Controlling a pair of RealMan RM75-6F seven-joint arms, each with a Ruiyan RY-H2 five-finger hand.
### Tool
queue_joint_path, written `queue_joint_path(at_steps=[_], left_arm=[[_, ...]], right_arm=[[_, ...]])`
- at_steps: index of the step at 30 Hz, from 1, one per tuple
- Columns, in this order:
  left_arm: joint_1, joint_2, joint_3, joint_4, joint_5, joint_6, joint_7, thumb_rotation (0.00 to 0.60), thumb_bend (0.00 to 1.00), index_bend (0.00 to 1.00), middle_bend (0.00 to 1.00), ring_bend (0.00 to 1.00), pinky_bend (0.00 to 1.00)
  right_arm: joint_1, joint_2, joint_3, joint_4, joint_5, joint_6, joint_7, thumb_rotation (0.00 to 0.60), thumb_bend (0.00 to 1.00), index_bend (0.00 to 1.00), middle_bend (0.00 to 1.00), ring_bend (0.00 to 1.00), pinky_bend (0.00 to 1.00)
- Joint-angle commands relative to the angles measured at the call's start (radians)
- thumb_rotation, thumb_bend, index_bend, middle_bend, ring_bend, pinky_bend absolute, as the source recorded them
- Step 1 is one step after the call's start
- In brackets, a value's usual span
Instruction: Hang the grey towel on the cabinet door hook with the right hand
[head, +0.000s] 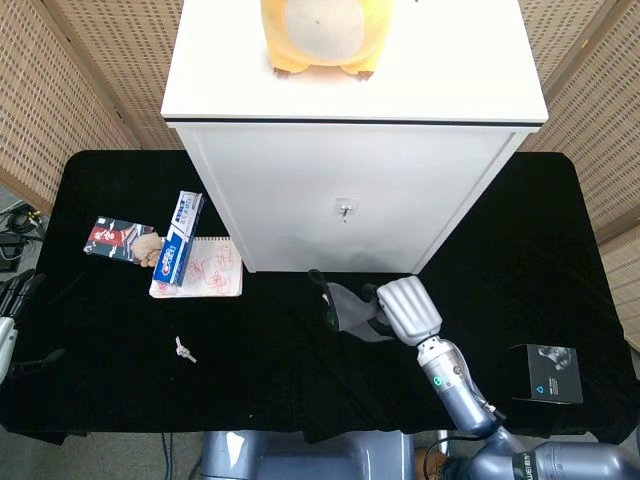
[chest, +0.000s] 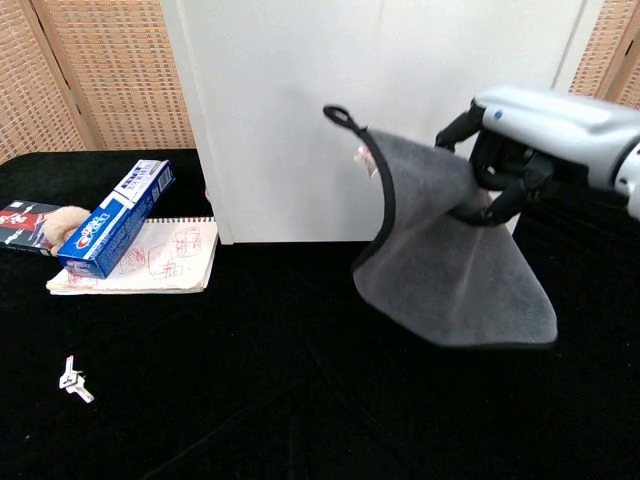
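From my seat: grey towel (chest: 450, 255) with dark edging, white cabinet (head: 345, 190), black tablecloth (head: 250, 370), blue toothpaste box (chest: 115, 215) far left, yellow plush (head: 318, 35) up top, silver right hand (chest: 535, 125).

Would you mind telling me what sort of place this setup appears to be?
Probably a staged robot test area, not a real home: a black-draped table hemmed by woven screens, and a small white cabinet as a prop, where the right hand lifts the grey towel.
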Motion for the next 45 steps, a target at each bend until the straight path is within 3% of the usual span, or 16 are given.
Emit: queue_joint_path(at_steps=[1,11,20,45], left_arm=[[0.002,0.0,0.001,-0.002,0.003,0.002,0.001,0.6,0.0,0.0,0.0,0.0,0.0],[0.002,0.0,0.002,-0.008,0.0,0.001,0.011,0.6,0.0,0.0,0.0,0.0,0.0],[0.002,-0.001,0.002,-0.012,-0.001,0.001,0.02,0.6,0.0,0.0,0.0,0.0,0.0],[-0.001,-0.004,-0.001,-0.005,-0.012,-0.006,0.023,0.6,0.0,0.0,0.0,0.0,0.0]], right_arm=[[-0.031,0.03,0.042,-0.037,-0.04,0.076,-0.055,0.6,0.8,0.93,1.0,1.0,1.0],[-0.06,0.099,0.113,-0.11,-0.047,0.176,-0.236,0.6,0.82,0.94,1.0,1.0,1.0],[-0.069,0.128,0.125,-0.142,-0.066,0.191,-0.343,0.6,0.83,0.94,1.0,1.0,1.0],[-0.025,0.054,0.175,-0.143,0.044,0.16,-0.528,0.6,0.83,0.94,1.0,1.0,1.0]])
